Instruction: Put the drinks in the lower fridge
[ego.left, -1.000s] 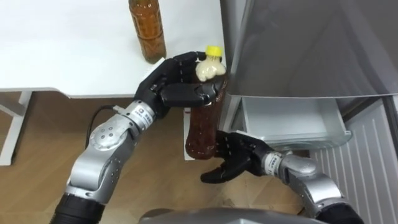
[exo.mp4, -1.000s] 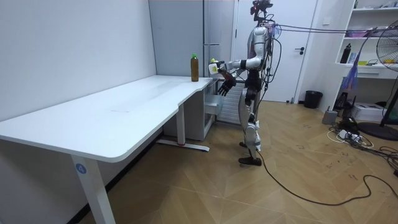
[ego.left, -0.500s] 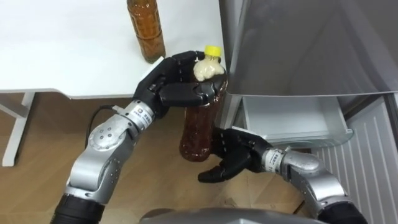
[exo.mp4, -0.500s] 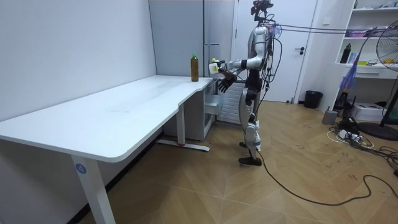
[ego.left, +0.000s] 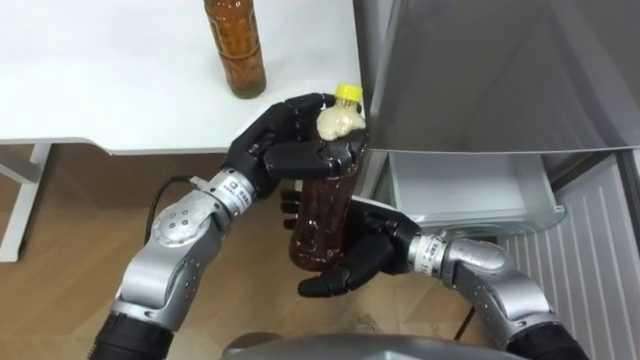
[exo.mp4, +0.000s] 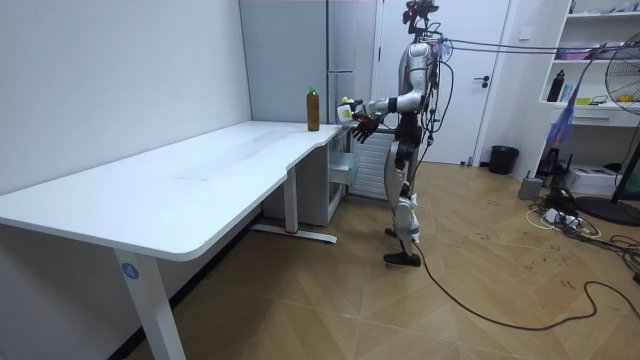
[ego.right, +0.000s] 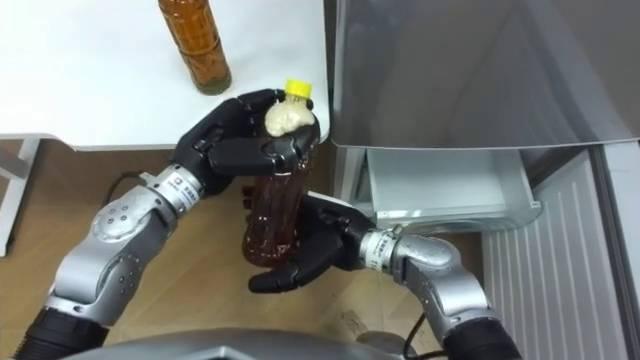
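Just between table edge and fridge, left hand grips bottle.

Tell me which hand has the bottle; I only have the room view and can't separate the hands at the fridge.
Observer: The left hand is curled round the upper part of the yellow-capped bottle, just under the cap.
Operator: And the right hand?
Observer: The right hand is open at the bottle's lower end, with its fingers reaching behind the bottle.
Operator: Where's the lower drawer from there?
Observer: The fridge drawer is pulled out, just to the right of the bottle and lower than its cap.
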